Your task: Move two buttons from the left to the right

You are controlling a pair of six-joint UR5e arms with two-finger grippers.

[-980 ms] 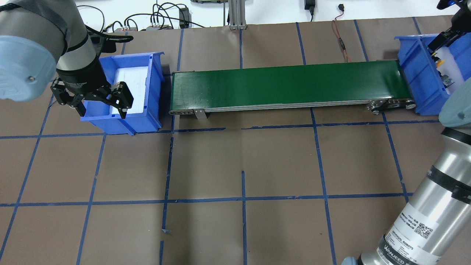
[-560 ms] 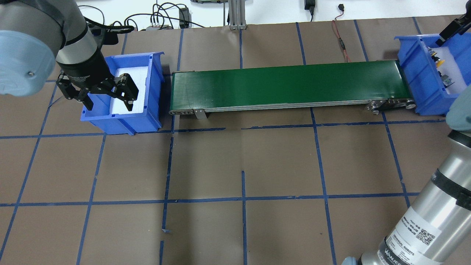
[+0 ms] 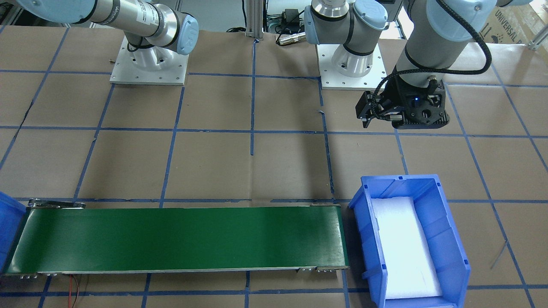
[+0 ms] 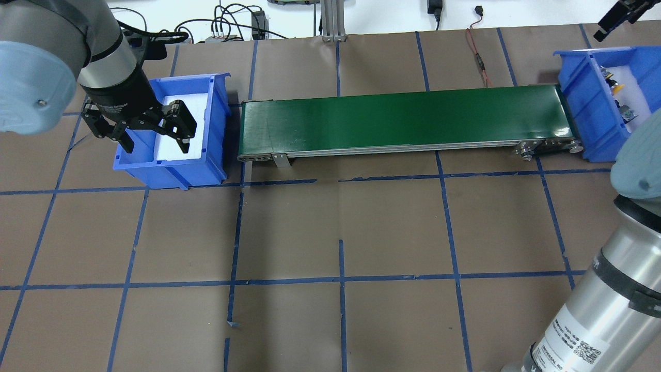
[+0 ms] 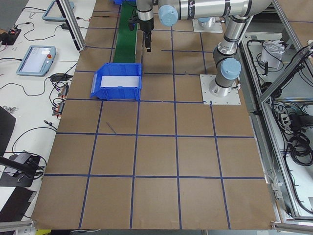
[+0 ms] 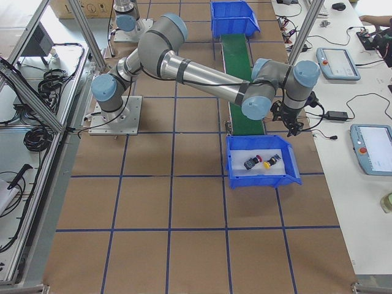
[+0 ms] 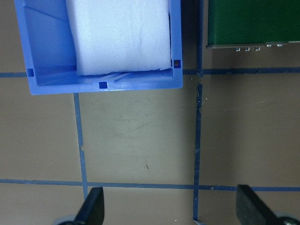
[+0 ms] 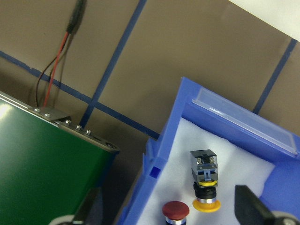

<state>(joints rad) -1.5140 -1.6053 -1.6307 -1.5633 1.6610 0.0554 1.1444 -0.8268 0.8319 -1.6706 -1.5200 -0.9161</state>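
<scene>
Both buttons lie on white foam in the right blue bin [image 6: 260, 180]: the red-capped button [image 8: 176, 211] [image 6: 254, 163] beside the yellow-capped button [image 8: 206, 187] [image 6: 271, 162]. My right gripper [image 8: 169, 206] [image 6: 292, 124] hangs open well above that bin, holding nothing. High up on the robot's side of the left blue bin [image 4: 217, 119] [image 7: 101, 85], my left gripper [image 4: 155, 147] [image 7: 171, 211] is open and empty. That bin shows only its white foam pad.
A green conveyor belt [image 4: 403, 121] [image 3: 180, 239] runs between the two bins. Cables [image 4: 477, 57] lie on the table beyond the belt. The brown paper table is crossed by blue tape lines. My right arm's silver link [image 4: 594, 305] fills the near right corner.
My right gripper has risen out of the right bin toward the table's far edge. My left gripper has shifted slightly right and closer to the left bin. Both stayed open.
</scene>
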